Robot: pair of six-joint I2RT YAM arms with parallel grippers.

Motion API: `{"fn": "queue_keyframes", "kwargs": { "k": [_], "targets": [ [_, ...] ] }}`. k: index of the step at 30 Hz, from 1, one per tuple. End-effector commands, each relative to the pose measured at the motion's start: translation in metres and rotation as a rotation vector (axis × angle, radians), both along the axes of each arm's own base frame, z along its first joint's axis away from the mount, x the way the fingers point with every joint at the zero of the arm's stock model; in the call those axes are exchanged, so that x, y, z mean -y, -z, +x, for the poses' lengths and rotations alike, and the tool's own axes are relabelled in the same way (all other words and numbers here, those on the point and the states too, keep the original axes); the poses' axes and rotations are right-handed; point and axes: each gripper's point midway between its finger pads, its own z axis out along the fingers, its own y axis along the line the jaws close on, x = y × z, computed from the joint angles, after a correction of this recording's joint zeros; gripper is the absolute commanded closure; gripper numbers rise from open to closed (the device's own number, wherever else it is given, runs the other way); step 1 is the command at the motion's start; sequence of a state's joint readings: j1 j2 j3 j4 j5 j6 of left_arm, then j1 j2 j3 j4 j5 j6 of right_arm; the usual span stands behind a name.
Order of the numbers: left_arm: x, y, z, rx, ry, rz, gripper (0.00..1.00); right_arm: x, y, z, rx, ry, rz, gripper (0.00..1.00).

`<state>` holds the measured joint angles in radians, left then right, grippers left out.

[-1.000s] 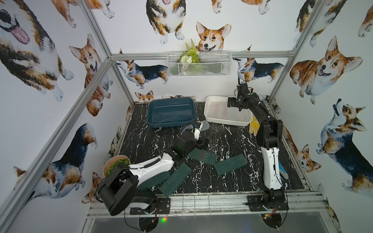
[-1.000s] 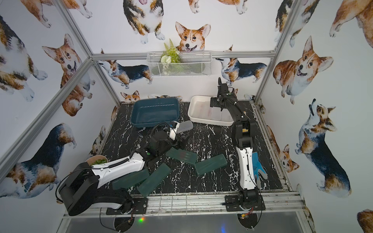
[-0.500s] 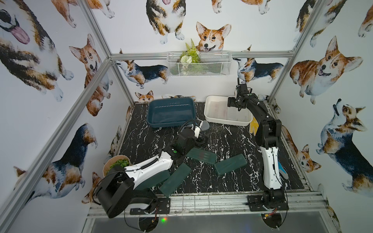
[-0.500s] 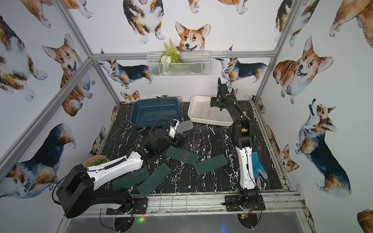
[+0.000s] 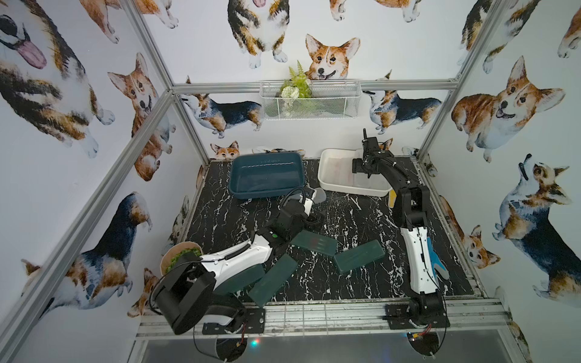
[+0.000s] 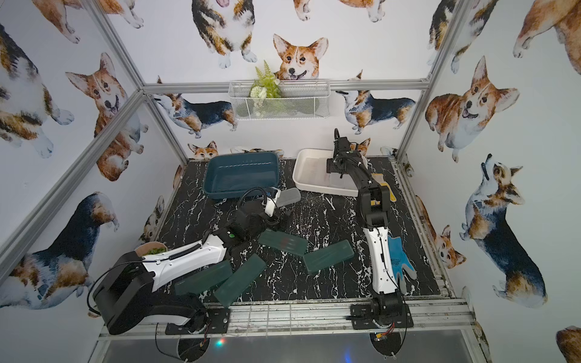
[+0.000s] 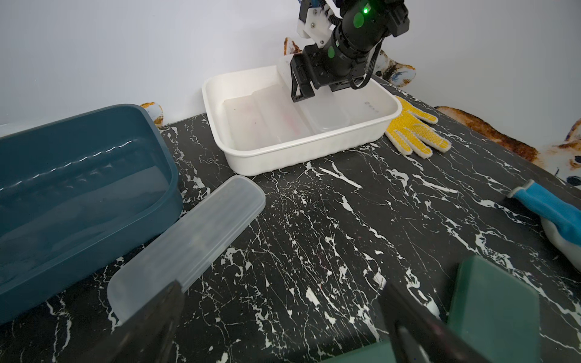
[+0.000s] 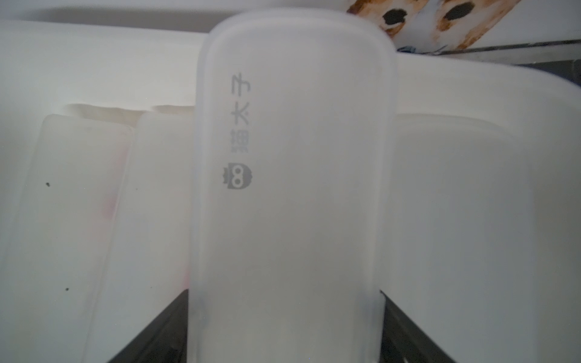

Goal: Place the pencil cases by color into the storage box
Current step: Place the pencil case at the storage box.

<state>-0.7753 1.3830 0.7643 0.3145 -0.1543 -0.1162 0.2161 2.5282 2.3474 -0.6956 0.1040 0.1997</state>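
Note:
Several dark green pencil cases (image 5: 314, 243) (image 5: 358, 260) (image 5: 273, 279) lie on the black marble table near the front. A frosted white pencil case (image 5: 319, 196) (image 7: 188, 245) lies beside the blue storage box (image 5: 234, 176) (image 7: 166, 151). My left gripper (image 7: 283, 314) (image 5: 311, 218) hovers open just in front of that case, with bare table between its fingers. My right gripper (image 8: 284, 314) (image 5: 358, 166) is over the white storage box (image 5: 323, 176) (image 7: 220, 125), its fingers against both long edges of a frosted case (image 8: 292, 188) tilted up on end. More frosted cases (image 8: 85, 204) (image 8: 456, 220) lie flat in that box.
A yellow glove (image 7: 415, 132) (image 5: 391, 199) lies right of the white box. A blue-grey glove (image 7: 553, 207) (image 5: 435, 264) sits beside the right arm. A bowl of greens (image 5: 179, 254) stands at the front left. A wire basket (image 5: 309, 100) hangs on the back wall.
My left gripper has crept back towards the frosted case by the blue box. My right gripper's jaws have narrowed over the white box.

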Motion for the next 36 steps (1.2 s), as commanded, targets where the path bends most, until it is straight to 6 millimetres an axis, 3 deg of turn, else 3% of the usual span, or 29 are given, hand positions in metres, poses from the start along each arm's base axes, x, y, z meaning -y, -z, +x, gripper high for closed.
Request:
{"fn": "queue_keyframes", "kwargs": {
  "k": [1,3,7,24,26,31,36],
  "targets": [
    [0.000,-0.005,0.001,0.020,0.002,-0.021,0.00,0.001,0.002,-0.003,-0.012,-0.002,-0.029,0.25],
    [-0.002,-0.004,0.001,0.018,-0.001,-0.022,0.00,0.001,0.001,-0.003,-0.013,0.005,-0.024,0.34],
    [-0.003,-0.005,0.002,0.019,-0.002,-0.030,0.00,0.000,-0.005,-0.005,-0.008,0.014,-0.013,0.40],
    [0.000,-0.001,0.003,0.009,0.010,-0.046,0.00,0.001,-0.002,-0.019,-0.055,0.082,0.037,0.40],
    [-0.001,-0.002,0.003,0.009,0.008,-0.049,0.00,0.002,-0.004,-0.019,-0.053,0.090,0.041,0.38],
    [-0.001,-0.003,0.004,0.011,0.004,-0.048,0.00,0.002,-0.017,-0.019,-0.033,0.091,0.053,0.15],
    [-0.006,-0.007,0.008,0.015,-0.021,-0.036,0.00,0.005,-0.057,-0.020,0.044,0.070,0.033,0.10]
  ]
}}
